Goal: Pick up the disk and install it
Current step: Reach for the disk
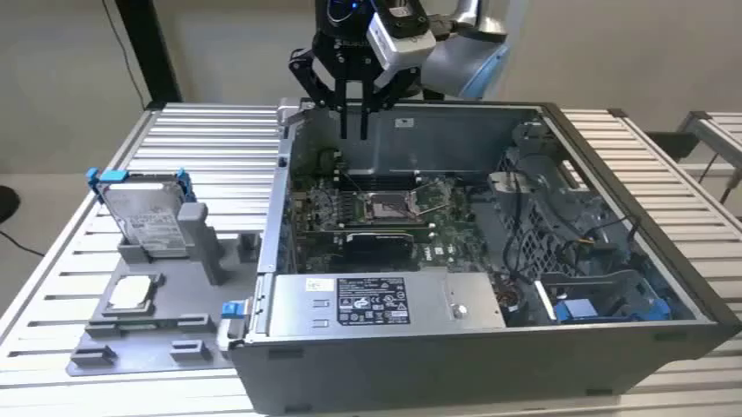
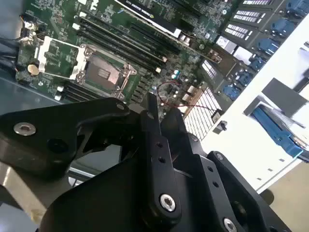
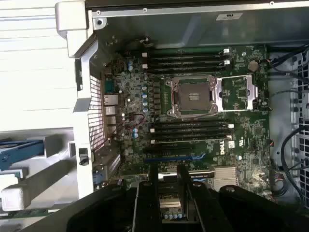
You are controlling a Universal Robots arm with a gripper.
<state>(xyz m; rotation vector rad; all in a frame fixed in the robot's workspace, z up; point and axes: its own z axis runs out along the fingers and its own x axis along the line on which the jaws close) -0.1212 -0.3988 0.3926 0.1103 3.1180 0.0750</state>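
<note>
The disk (image 1: 145, 213), silver-grey with a white label and a blue bracket, stands upright in a grey holder on the table at the exterior view's left. Its blue bracket edge also appears in the first wrist view (image 3: 19, 147) and in the second wrist view (image 2: 277, 128). My gripper (image 1: 354, 132) hangs over the back left corner of the open computer case (image 1: 464, 130), well away from the disk. Its fingers point down with a narrow gap and nothing between them. In both wrist views the gripper (image 3: 168, 170) (image 2: 157, 104) hovers above the motherboard (image 3: 193, 125).
A grey fixture plate (image 1: 139, 334) in front of the disk carries a small square CPU chip (image 1: 131, 291). Inside the case are a grey box with a black label (image 1: 371, 304), cables, and a bay with blue parts (image 1: 586, 308) at the exterior view's right. The table is slatted metal.
</note>
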